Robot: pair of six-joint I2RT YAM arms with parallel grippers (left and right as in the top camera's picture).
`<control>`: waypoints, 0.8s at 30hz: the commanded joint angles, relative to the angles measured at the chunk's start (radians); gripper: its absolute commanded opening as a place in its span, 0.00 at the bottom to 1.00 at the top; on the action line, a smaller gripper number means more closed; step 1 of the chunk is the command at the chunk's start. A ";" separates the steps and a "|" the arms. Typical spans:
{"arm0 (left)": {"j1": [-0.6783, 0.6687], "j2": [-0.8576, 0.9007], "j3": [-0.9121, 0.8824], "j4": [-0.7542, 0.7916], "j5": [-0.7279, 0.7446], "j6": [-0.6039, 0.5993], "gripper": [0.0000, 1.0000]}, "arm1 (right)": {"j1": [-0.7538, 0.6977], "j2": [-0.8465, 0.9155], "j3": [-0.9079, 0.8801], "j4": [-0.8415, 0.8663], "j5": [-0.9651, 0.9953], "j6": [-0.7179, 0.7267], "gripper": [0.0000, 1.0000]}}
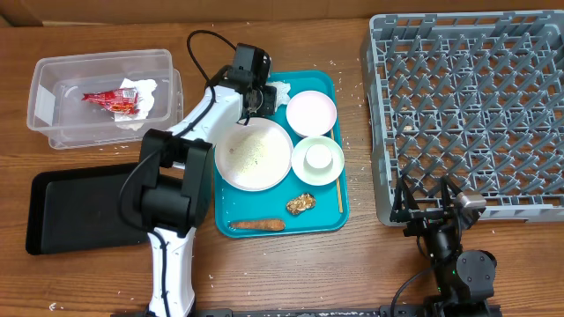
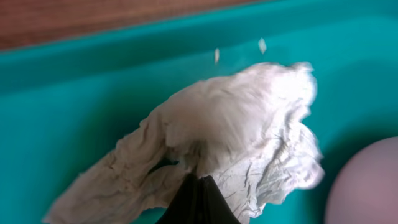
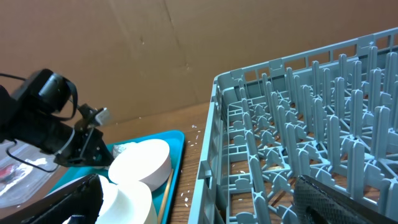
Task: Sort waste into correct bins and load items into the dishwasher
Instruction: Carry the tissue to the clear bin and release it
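Note:
A crumpled white napkin (image 2: 236, 118) lies at the back of the teal tray (image 2: 74, 112), and my left gripper (image 2: 198, 182) is shut on its near edge. From overhead the left gripper (image 1: 258, 99) sits by the napkin (image 1: 279, 88), behind the large white plate (image 1: 254, 154) strewn with rice grains. One white bowl (image 1: 312, 113) and a bowl holding a small cup (image 1: 317, 160) stand on the tray's right side. A brown lump (image 1: 301, 204), a sausage-like stick (image 1: 256, 225) and a thin wooden stick (image 1: 338, 189) lie near them. My right gripper (image 1: 429, 204) is open at the front of the grey dish rack (image 1: 467, 106), holding nothing.
The clear tub (image 1: 101, 92) at the back left holds a red wrapper (image 1: 113, 101) and some white paper. The black tray (image 1: 79, 207) lies at the front left. In the right wrist view the rack's wall (image 3: 214, 124) stands beside the bowls (image 3: 140, 165).

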 commanded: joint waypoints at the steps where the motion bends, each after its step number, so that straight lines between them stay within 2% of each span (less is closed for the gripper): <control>1: 0.004 -0.172 0.077 -0.009 -0.096 -0.045 0.04 | -0.001 -0.008 -0.010 0.006 0.009 -0.007 1.00; 7: 0.023 -0.364 0.082 0.002 -0.481 -0.093 0.04 | -0.001 -0.008 -0.010 0.006 0.009 -0.007 1.00; 11: 0.062 -0.409 0.082 -0.014 -0.652 -0.093 0.04 | -0.001 -0.008 -0.010 0.006 0.009 -0.007 1.00; 15: 0.148 -0.404 0.077 -0.089 -0.708 -0.098 0.04 | -0.001 -0.008 -0.010 0.006 0.009 -0.007 1.00; 21: 0.287 -0.369 0.071 -0.195 -0.703 -0.261 0.05 | -0.001 -0.008 -0.010 0.006 0.009 -0.007 1.00; 22: 0.312 -0.361 0.071 -0.206 -0.696 -0.274 0.08 | -0.001 -0.008 -0.010 0.006 0.009 -0.007 1.00; 23: 0.336 -0.352 0.071 -0.210 -0.676 -0.274 0.17 | -0.001 -0.008 -0.010 0.006 0.009 -0.007 1.00; 24: 0.365 -0.344 0.071 -0.212 -0.637 -0.273 0.49 | -0.001 -0.008 -0.010 0.006 0.009 -0.007 1.00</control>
